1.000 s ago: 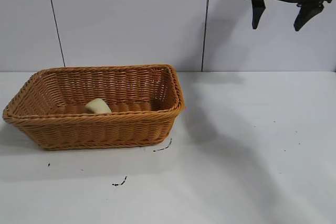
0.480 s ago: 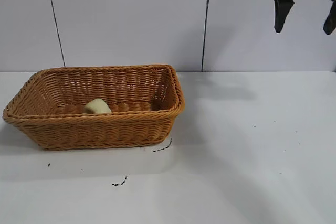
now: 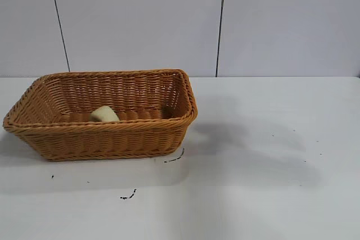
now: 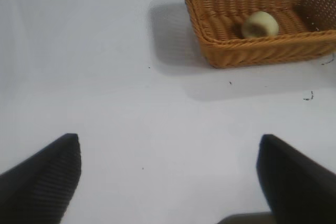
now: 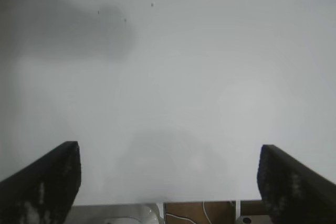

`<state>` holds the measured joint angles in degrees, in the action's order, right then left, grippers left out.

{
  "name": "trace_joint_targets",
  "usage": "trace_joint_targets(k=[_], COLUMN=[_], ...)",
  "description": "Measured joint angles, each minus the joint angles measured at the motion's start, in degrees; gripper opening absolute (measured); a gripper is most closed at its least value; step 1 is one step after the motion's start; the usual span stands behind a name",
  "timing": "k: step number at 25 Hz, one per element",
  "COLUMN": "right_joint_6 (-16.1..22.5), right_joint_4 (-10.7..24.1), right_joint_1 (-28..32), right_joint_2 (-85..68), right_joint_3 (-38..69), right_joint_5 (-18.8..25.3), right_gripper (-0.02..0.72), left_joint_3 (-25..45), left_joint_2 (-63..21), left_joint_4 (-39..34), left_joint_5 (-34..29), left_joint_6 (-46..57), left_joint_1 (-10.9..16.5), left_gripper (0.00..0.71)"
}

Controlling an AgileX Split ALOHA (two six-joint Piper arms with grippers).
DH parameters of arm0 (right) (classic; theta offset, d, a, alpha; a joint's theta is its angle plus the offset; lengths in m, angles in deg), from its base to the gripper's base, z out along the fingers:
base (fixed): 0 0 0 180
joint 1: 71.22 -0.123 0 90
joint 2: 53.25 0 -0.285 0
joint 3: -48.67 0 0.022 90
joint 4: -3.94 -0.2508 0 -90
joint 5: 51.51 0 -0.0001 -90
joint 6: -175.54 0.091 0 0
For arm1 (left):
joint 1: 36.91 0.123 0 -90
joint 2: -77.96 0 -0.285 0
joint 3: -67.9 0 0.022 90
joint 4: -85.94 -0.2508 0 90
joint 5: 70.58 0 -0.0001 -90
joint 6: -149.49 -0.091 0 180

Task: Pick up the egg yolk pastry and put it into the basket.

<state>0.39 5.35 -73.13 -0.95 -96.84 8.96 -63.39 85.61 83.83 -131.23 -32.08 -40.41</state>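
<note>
Already the egg yolk pastry (image 3: pixel 104 114) is seen inside the basket (image 3: pixel 101 139), lying on the woven floor toward the left half and close behind the near wall, so that only its pale upper part shows over the braided rim in the exterior view. In the left wrist view the pastry (image 4: pixel 259 24) is shown resting free on the basket's bottom, untouched by anything. The basket (image 4: pixel 252 53) stands on the white worktop (image 3: pixel 270 184) at the left of the scene, near the back wall. Judged from this arrangement, the placing step appears done: the pastry is contained and nothing is held over it.

Neither arm is visible in the exterior view. The left tool (image 4: pixel 168 177) is held well away from the basket above bare worktop, its two dark fingers spread wide with nothing between them; it is judged to be idle. The right tool (image 5: pixel 168 177) is likewise spread wide and unloaded, over bare worktop at its edge, touching nothing. A few dark specks (image 3: pixel 128 196) are scattered on the worktop just in front of the basket.
</note>
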Motion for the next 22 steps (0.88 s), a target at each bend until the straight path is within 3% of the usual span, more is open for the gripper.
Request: trace_joint_targets(k=[4,12,22], right_joint_6=[-0.1,-1.1,-1.1], right_joint_4=[-0.2,-0.2,-1.7], right_joint_1=[0.0,0.0,0.0], right_joint_2=[-17.0,-40.2,-44.9], right_joint_3=[9.7,14.6,14.6], right_joint_5=[-3.7,-1.9,-1.9], right_gripper=[0.655,0.655,0.655], left_joint_3=[0.0,0.0,0.0], left_joint_2=[0.0,0.0,0.0], left_joint_4=[0.0,0.0,0.0], left_joint_5=[0.0,0.0,0.0], left_joint_6=[0.0,0.0,0.0], left_joint_1=[0.0,0.0,0.0], left_gripper=[0.693,0.693,0.693])
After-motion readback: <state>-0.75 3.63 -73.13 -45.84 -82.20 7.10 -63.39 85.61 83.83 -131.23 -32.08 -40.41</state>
